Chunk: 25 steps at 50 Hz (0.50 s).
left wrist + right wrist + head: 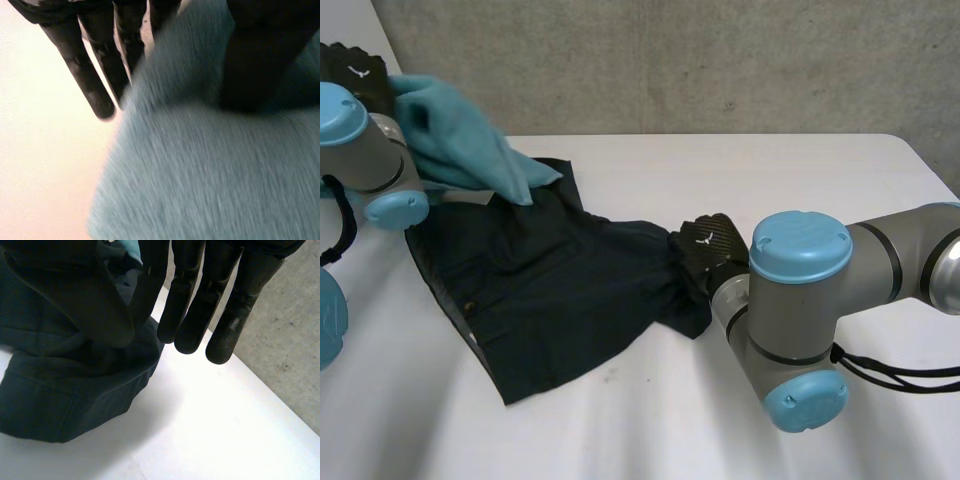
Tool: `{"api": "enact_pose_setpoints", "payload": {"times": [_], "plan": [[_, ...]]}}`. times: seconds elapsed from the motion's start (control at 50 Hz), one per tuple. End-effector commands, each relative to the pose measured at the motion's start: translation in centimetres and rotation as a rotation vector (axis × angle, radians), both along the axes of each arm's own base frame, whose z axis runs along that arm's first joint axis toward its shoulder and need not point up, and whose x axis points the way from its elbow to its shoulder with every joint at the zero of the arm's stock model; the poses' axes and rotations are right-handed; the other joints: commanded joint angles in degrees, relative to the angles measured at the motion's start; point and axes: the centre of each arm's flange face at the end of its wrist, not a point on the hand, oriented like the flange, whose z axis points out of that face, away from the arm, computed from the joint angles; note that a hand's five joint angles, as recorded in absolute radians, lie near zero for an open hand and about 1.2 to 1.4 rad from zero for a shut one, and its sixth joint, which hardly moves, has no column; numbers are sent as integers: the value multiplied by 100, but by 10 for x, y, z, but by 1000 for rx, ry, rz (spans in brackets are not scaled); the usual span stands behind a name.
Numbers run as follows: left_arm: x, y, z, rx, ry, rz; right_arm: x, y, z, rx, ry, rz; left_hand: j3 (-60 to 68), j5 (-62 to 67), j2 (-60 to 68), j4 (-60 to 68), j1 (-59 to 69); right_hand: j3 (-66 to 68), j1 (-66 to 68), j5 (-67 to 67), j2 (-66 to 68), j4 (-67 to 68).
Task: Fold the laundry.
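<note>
Shorts (550,290) (dark) are lying mid-table, right hand's (708,250) thumb and straight fingers (187,300) pinching the hem; left hand (360,72) is pinching teal cloth (460,135) likewise over the table's (770,170) far left corner.

We note the teal cloth (460,140) as soft fabric with a fuzzy, matt nap. The dark shorts (550,290) are smoother flat-woven cloth, matt. The right hand (708,250) shows a black woven-fibre pattern, and its fingers (185,305) look smooth and faintly glossy. The table (770,180) is white and smooth. The wall (670,60) is rough grey concrete. The arm caps (800,245) look like light-blue plastic.
</note>
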Motion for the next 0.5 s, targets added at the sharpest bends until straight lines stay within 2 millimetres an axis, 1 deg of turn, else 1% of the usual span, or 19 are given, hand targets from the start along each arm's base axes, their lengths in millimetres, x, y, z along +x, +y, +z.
{"api": "enact_pose_setpoints", "payload": {"times": [0.02, 0.06, 0.08, 0.14, 0.16, 0.18, 0.2, 0.22, 0.24, 0.28, 0.3, 0.34, 0.36, 0.38, 0.42, 0.44, 0.48, 0.5], "plan": [[-13, 12, -21, 51, -35, -9, -1, 5, -5, 19, 12, 13, -4080, -3982, -4076, -4068, -3770, 1246, 2307, 1322, 1316, 1216], [-22, 20, -19, 61, -37, -30, -1, 6, -6, 22, 11, 13, -4080, -3982, -4076, -4068, -3770, 1246, 2307, 1322, 1316, 1216], [-33, 30, -19, 77, -41, -57, -1, 5, -5, 21, 10, 9, -4080, -3982, -4076, -4068, -3770, 1246, 2307, 1322, 1316, 1216], [-49, 48, -23, 116, -44, -98, -3, 3, -3, 22, 0, -4, -4080, -3982, -4076, -4068, -3770, 1135, 2196, 1211, 1205, 1106], [-54, 58, -24, 135, -38, -119, -3, 4, -1, 20, -4, -4, -4080, -3982, -4076, -4068, -3770, -131, 929, -56, -62, -161], [-56, 63, -24, 146, -34, -129, -3, 4, 1, 18, -8, -5, -4080, -3982, -4076, -4068, -3770, -1460, -399, -1384, -1390, -1489], [-58, 68, -23, 151, -27, -140, -4, 5, 3, 16, -11, -5, -4080, -3982, -4076, -4068, -3770, -2522, -1461, -2446, -2453, -2552], [-59, 75, -23, 164, -18, -155, -5, 6, 8, 10, -22, -5, -4080, -3982, -4076, -4068, -3770, -3265, -2205, -3190, -3196, -3295], [-63, 88, -23, 184, -4, -191, -5, 7, 12, 8, -29, -4, -4080, -3982, -4076, -4068, -3770, -3423, -2362, -3347, -3353, -3453], [-69, 102, -24, 207, 7, -239, -6, 7, 18, 1, -46, -6, -4080, -3982, -4076, -4068, -3770, -3892, -2832, -3817, -3823, -3922], [-78, 119, -26, 237, 11, -306, -7, 7, 21, 2, -55, -6, -4075, -3978, -4072, -4063, -3765, -4362, -3301, -4286, -4292, -4391], [-85, 134, -28, 268, 13, -363, -8, 6, 21, 5, -59, -4, -4058, -3961, -4055, -4046, -3748, -4383, -3322, -4307, -4313, -4413], [-89, 145, -30, 293, 14, -395, -8, 5, 22, 9, -62, 8, -4041, -3944, -4038, -4029, -3731, -4416, -3356, -4341, -4347, -4446], [-92, 160, -31, 326, 20, -433, -7, 5, 21, 13, -64, 19, -4008, -3911, -4004, -3996, -3698, -4417, -3356, -4341, -4347, -4447], [-93, 175, -35, 371, 29, -458, -6, 7, 21, 23, -66, 44, -4008, -3910, -4004, -3996, -3698, -4433, -3373, -4358, -4364, -4463], [-93, 190, -37, 416, 49, -473, -4, 8, 19, 38, -67, 73, -3891, -3794, -3887, -3879, -3581, -4434, -3373, -4358, -4364, -4463], [-93, 203, -39, 456, 70, -487, -3, 8, 17, 52, -66, 94, -3773, -3675, -3769, -3761, -3463, -4434, -3373, -4358, -4364, -4463], [-93, 209, -38, 476, 88, -493, -1, 7, 11, 69, -62, 107, -3705, -3608, -3702, -3694, -3396, -4434, -3373, -4358, -4364, -4463]]}}
